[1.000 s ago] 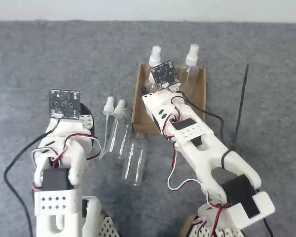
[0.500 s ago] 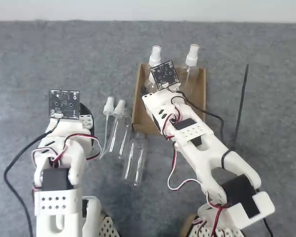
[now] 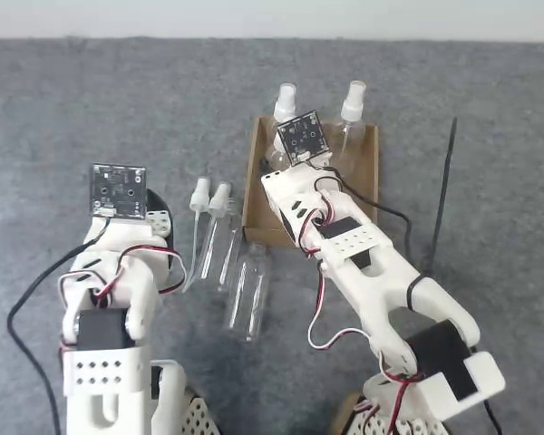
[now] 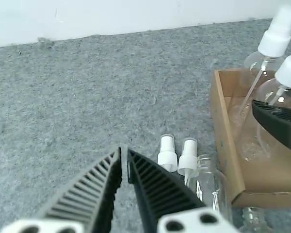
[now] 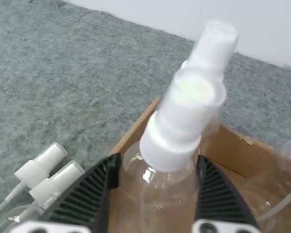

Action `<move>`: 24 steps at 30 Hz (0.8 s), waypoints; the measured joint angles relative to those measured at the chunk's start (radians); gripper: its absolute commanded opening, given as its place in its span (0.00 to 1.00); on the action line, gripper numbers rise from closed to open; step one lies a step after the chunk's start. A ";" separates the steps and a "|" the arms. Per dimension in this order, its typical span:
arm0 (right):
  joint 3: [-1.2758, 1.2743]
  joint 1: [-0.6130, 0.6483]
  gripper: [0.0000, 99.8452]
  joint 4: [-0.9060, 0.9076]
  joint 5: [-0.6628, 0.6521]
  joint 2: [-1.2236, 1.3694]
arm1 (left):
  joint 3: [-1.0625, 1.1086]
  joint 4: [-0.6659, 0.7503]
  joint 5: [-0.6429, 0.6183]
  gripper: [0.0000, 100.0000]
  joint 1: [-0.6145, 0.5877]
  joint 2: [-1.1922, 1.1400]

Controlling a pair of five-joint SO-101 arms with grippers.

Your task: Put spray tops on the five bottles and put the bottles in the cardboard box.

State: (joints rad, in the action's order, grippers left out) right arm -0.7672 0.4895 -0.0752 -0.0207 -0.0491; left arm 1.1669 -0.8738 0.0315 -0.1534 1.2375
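Observation:
The cardboard box (image 3: pixel 370 186) lies at the back middle of the grey carpet. A clear bottle with a white spray top (image 5: pixel 186 121) stands in its near-left corner, and my right gripper (image 5: pixel 155 194) is shut on its shoulders. Another topped bottle (image 3: pixel 352 107) stands in the box's far-right corner. Two white spray tops (image 3: pixel 200 195) (image 3: pixel 220 198) lie side by side left of the box, and a clear bottle (image 3: pixel 249 285) lies just in front of them. My left gripper (image 4: pixel 124 158) is shut and empty, short of the two spray tops (image 4: pixel 167 154).
A thin black cable runs to the right of the box. Red and black cables hang along both arms. A white wall (image 3: pixel 272 18) closes off the carpet's far edge. Bare carpet (image 3: pixel 91 109) stretches at the far left.

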 measured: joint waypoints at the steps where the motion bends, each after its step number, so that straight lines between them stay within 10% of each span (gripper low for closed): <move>1: 0.000 0.000 0.17 0.000 0.000 -0.002 | 0.000 0.000 0.000 0.01 0.002 0.000; 24: -0.017 0.018 0.28 0.002 -0.002 -0.018 | 0.000 0.000 0.000 0.01 0.000 0.000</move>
State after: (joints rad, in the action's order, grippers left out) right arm -0.7841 0.5079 -0.0736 -0.0222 -0.0675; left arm 1.1669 -0.8738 0.0315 -0.1534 1.2375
